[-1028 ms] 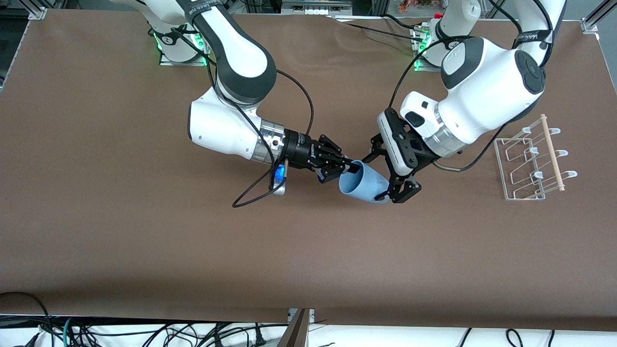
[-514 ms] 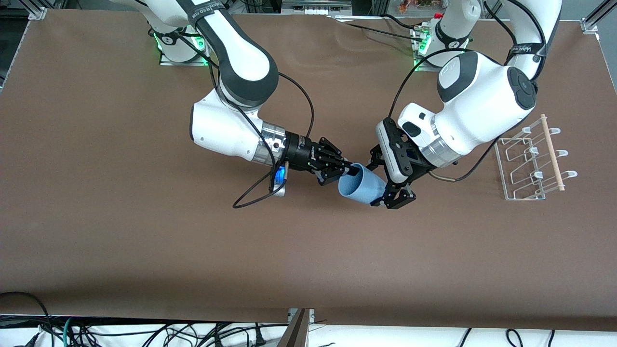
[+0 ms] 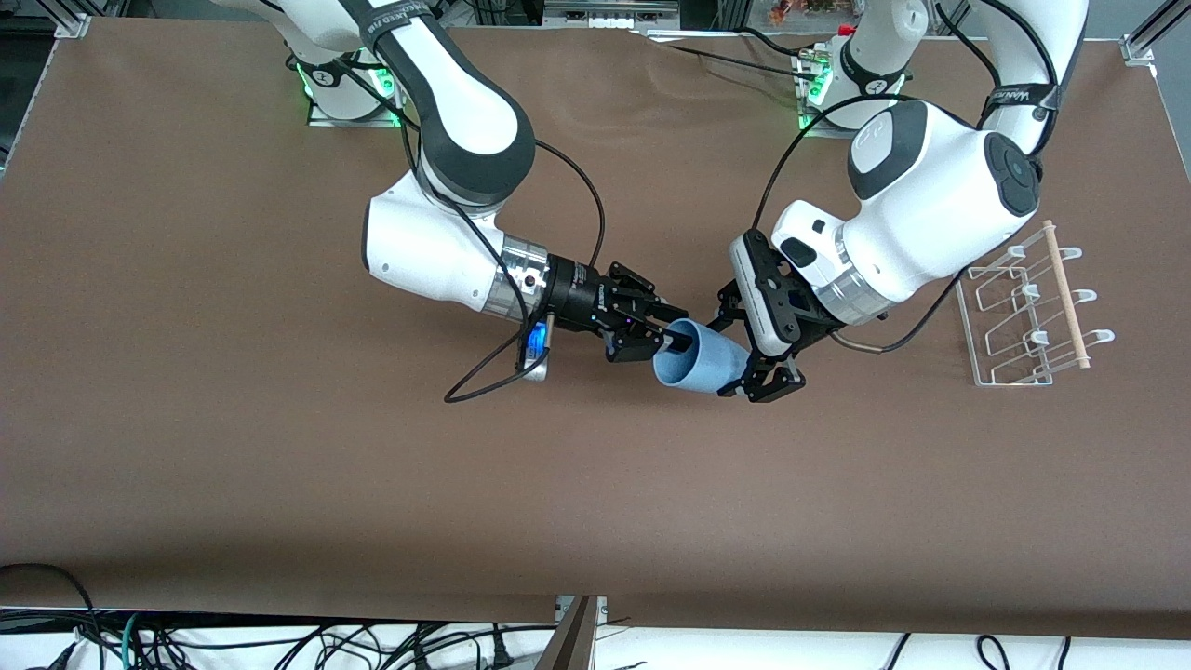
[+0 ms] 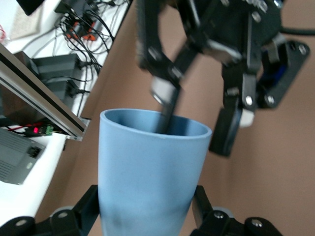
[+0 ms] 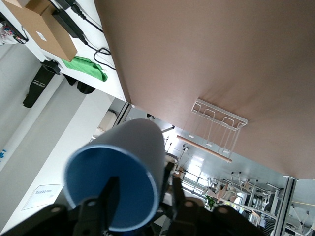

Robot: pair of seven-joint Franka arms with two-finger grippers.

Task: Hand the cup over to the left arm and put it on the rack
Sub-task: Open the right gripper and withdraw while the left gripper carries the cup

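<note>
Robotics lab, brown table [image 3: 279, 447], aluminium framing [image 4: 39, 101], loose cables [image 3: 279, 642]

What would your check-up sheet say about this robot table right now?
Surface: brown table, smooth covering.
Job's things: cup in the air, tipped sideways between both hands; rack toward the left arm's end, no cup on it.
Clutter: nothing seen.
Hands: left hand shut on the cup's base; right hand open, one finger inside the rim.
Cables: black cable loops onto the table under the right arm.
Surroundings: loose wires below the table's edge.
</note>
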